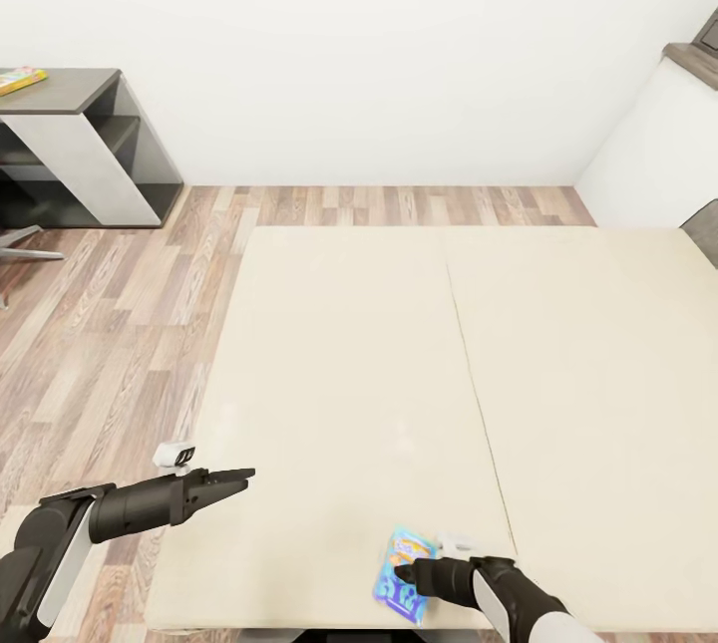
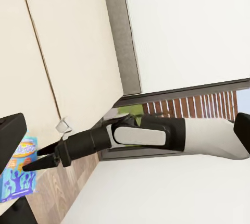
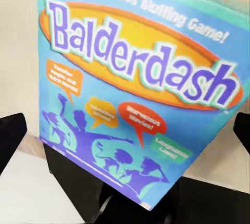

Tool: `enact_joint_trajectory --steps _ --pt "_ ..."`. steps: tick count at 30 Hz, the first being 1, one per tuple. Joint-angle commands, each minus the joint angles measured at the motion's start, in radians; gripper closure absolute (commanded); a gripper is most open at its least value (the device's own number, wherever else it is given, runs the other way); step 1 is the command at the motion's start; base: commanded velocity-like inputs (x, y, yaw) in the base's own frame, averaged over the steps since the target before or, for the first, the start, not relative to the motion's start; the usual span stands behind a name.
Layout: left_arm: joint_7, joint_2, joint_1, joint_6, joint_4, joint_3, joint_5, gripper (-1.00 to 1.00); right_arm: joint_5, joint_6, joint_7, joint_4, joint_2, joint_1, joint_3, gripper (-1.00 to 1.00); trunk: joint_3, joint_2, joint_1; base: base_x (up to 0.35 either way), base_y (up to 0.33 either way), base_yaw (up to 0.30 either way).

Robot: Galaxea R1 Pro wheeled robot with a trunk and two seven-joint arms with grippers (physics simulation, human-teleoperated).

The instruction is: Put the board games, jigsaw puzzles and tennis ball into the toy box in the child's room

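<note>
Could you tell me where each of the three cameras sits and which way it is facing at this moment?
Head view: on the robot's head, looking forward and down over the bed, with both arms showing, the left end effector over the mattress edge and the right end effector on the blue board game.
Left wrist view: on the left arm, looking across at the right arm and the bed.
Right wrist view: on the right arm, looking close onto the "Balderdash" box, with dark fingers at the sides.
Shared: the blue board game appears in all three views.

The left arm reaches forward, its gripper [image 1: 242, 474] with fingers open in the air. The right arm is bent inward, its gripper [image 1: 402, 574] pointing left.
</note>
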Motion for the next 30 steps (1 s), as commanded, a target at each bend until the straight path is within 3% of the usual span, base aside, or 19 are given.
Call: enact_joint_trajectory --steps 1,7,30 --pt "-0.003 0.0 0.0 0.01 0.0 0.0 0.001 -1.0 0.006 0.008 0.004 -0.002 0.011 -0.001 -0.007 -1.0 -0.001 -0.001 0.0 0.0 0.0 0.0" --pt "-0.003 0.0 0.0 0.011 0.0 0.0 0.0 -1.0 0.006 0.007 0.004 -0.002 0.034 -0.002 0.003 -1.0 -0.001 -0.001 0.0 0.0 0.0 0.0" --pt "-0.001 -0.001 0.0 0.011 0.0 -0.001 0.0 -1.0 0.006 -0.034 0.004 -0.003 0.036 -0.002 0.005 -1.0 0.007 -0.001 0.0 0.0 0.0 -0.007"
